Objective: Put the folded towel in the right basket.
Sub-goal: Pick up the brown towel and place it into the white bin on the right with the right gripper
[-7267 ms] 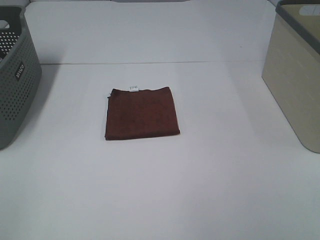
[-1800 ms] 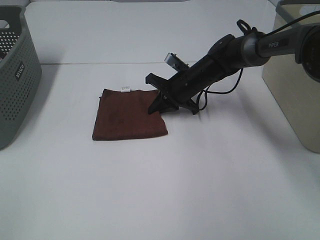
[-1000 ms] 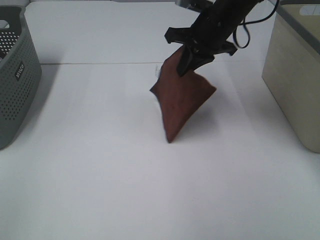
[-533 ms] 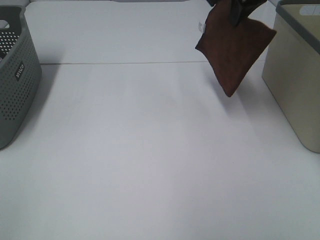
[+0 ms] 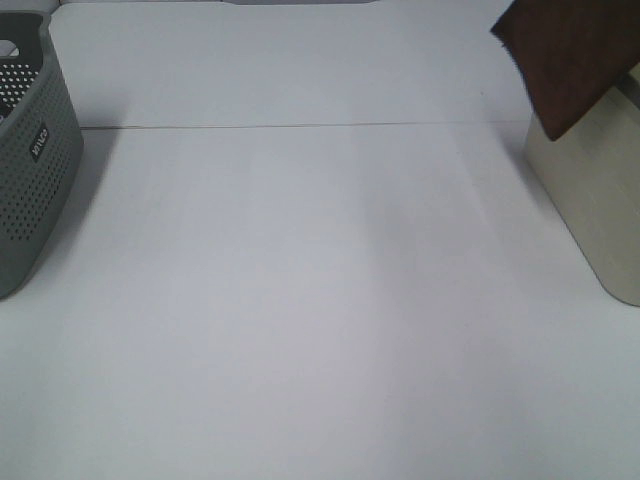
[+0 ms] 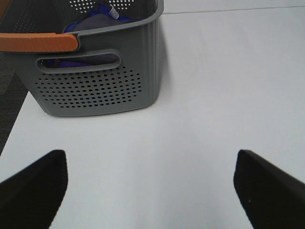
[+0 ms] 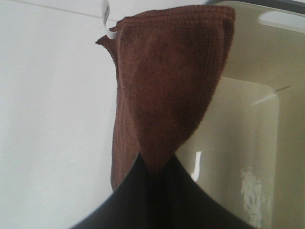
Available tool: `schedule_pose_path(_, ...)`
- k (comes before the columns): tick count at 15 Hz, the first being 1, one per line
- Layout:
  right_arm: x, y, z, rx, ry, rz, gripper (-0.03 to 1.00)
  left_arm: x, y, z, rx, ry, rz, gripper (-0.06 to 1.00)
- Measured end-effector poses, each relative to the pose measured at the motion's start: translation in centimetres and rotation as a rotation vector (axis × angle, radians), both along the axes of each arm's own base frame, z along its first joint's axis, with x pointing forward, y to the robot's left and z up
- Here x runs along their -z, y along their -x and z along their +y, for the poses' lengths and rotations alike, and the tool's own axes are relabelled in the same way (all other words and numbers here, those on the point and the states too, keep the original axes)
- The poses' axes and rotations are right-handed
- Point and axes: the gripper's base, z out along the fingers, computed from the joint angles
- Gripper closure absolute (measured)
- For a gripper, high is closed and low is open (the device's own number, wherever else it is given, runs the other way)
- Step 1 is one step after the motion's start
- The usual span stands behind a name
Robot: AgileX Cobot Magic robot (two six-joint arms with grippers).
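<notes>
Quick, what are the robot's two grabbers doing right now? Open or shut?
Left gripper: open, holding nothing.
Right gripper: shut on the brown towel.

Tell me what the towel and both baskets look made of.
The towel: brown matte cloth, likely microfibre; fine ribbed weave shows. The right basket: beige, probably moulded plastic; smooth, faintly glossy walls. The left basket: grey matte plastic; perforated wall, moulded handle slot.
</notes>
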Motion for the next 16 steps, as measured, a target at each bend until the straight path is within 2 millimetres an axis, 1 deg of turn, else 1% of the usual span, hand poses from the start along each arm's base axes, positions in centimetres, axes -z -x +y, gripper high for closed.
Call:
schedule_pose_path(2, -1.1, 0.6, -4.3, 0.089, -0.036, -0.025, 0.92, 0.0, 0.0, 0.0, 0.000, 0.000, 0.000, 0.06)
schedule_pose_path(3, -1.3, 0.9, -6.4, 0.133, -0.056, -0.032, 0.92, 0.0, 0.0, 0.0, 0.000, 0.000, 0.000, 0.06)
schedule_pose_path(4, -1.3, 1.1, -8.1, 0.164, -0.076, -0.033, 0.92, 0.0, 0.0, 0.0, 0.000, 0.000, 0.000, 0.06)
schedule_pose_path(5, -1.2, 1.2, -9.0, 0.178, -0.083, -0.030, 0.92, 0.0, 0.0, 0.0, 0.000, 0.000, 0.000, 0.06)
schedule_pose_path(6, 0.1, 1.7, -11.8, 0.228, -0.100, 0.007, 0.92, 0.0, 0.0, 0.0, 0.000, 0.000, 0.000, 0.06)
schedule_pose_path(7, 0.8, 2.0, -12.8, 0.247, -0.115, 0.029, 0.92, 0.0, 0.0, 0.0, 0.000, 0.000, 0.000, 0.06)
schedule_pose_path(8, 0.8, 2.0, -12.8, 0.247, -0.115, 0.029, 0.92, 0.0, 0.0, 0.0, 0.000, 0.000, 0.000, 0.06)
schedule_pose_path(9, 2.5, 1.8, -13.6, 0.249, -0.161, 0.076, 0.92, 0.0, 0.0, 0.0, 0.000, 0.000, 0.000, 0.06)
schedule_pose_path(12, 5.7, 0.3, -13.6, 0.241, -0.219, 0.147, 0.92, 0.0, 0.0, 0.0, 0.000, 0.000, 0.000, 0.06)
schedule_pose_path(13, 6.3, 0.0, -13.8, 0.256, -0.218, 0.164, 0.92, 0.0, 0.0, 0.0, 0.000, 0.000, 0.000, 0.06)
schedule_pose_path(14, 6.4, 0.0, -13.9, 0.291, -0.214, 0.169, 0.88, 0.0, 0.0, 0.0, 0.000, 0.000, 0.000, 0.06)
schedule_pose_path(15, 6.4, 0.1, -14.1, 0.322, -0.216, 0.170, 0.77, 0.0, 0.0, 0.0, 0.000, 0.000, 0.000, 0.06)
schedule_pose_path(16, 6.4, 0.1, -14.2, 0.339, -0.212, 0.172, 0.57, 0.0, 0.0, 0.0, 0.000, 0.000, 0.000, 0.06)
